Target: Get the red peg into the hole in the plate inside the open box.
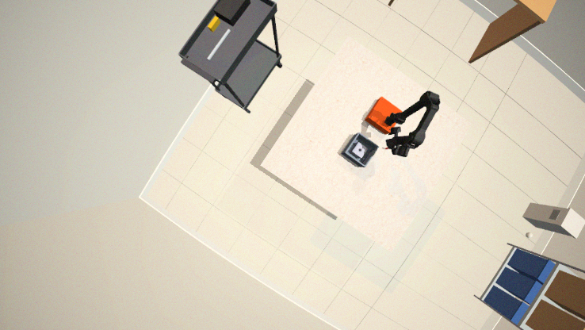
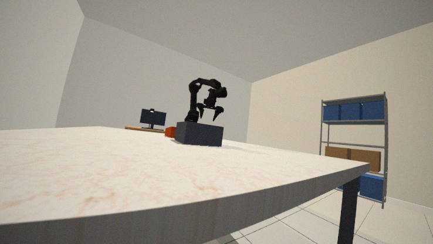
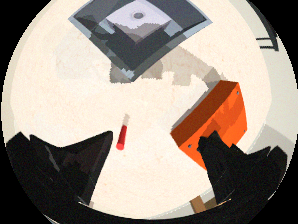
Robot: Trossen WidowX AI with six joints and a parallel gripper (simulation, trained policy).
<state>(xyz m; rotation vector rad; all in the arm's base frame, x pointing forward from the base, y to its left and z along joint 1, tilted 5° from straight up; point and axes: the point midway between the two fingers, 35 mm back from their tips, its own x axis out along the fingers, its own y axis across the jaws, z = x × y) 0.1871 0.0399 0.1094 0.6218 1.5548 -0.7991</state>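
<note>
Beside the dark box (image 1: 353,159) (image 2: 200,134) (image 3: 102,49), seen from above, a sliver of the red peg (image 1: 384,147) (image 3: 122,136) shows on the bench (image 1: 319,163) (image 2: 91,182) (image 3: 65,100), near the tool (image 1: 394,141) (image 2: 207,118) (image 3: 158,139). The pale plate (image 1: 357,150) (image 3: 127,15) sits inside the box.

From the side, the tool hangs raised behind the box with its fingers spread wide and nothing between them. The peg cannot be seen here.

At the wrist, the peg is out on the bench between box and tool, nearer the left-hand finger in this view; whether it lies flat I can't quite tell. It looks slim, stiff and probably light, not fragile, though its smooth round side might roll or slip. I'd centre over it, grip squarely across its sides, and leave the end meant for the hole free. The orange block (image 1: 380,114) (image 2: 170,132) (image 3: 232,112) crowds the other finger in this view, so descend carefully.
</note>
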